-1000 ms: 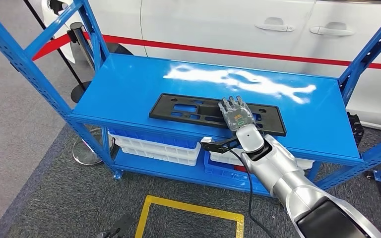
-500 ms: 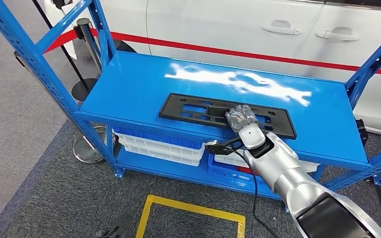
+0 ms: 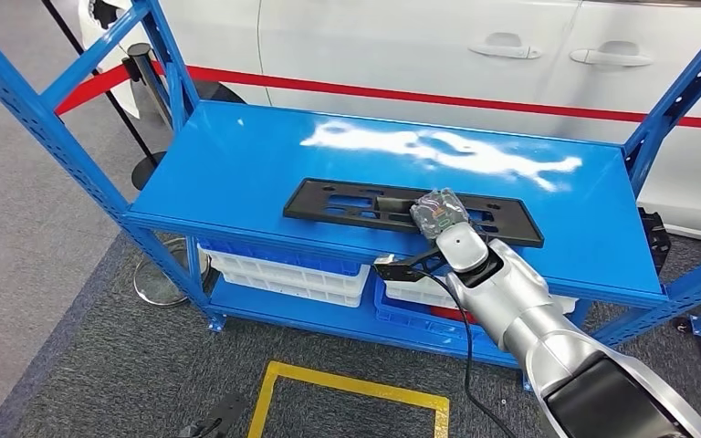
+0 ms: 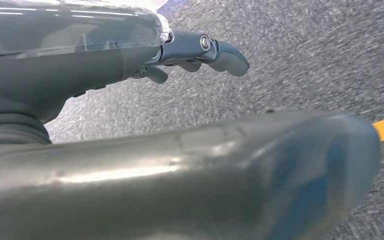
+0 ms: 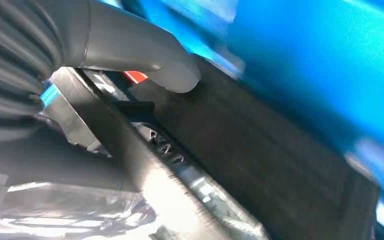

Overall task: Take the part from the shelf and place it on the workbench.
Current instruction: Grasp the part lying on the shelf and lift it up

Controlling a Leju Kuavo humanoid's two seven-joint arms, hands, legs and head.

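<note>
Right hand (image 3: 439, 215) covers the mid-right stretch of the black part (image 3: 347, 204), at about 3 o'clock from the part's centre; whether the fingers close under its edge is hidden in head view. Right wrist view is motion-blurred: the thumb (image 5: 172, 75) lies against the part (image 5: 260, 150), fingertips out of sight behind it. White bins (image 3: 283, 269) on the lower level are partly hidden by the top shelf deck (image 3: 237, 164). White car (image 3: 402, 46) cut off at 12 o'clock. Left hand (image 4: 200, 50) is partly blocked by a blurred grey thumb (image 4: 180, 185) in the foreground.

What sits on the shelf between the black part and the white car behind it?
Nothing: in the head view, bare blue shelf top with a white glare patch runs from the black part back to the car.
</note>
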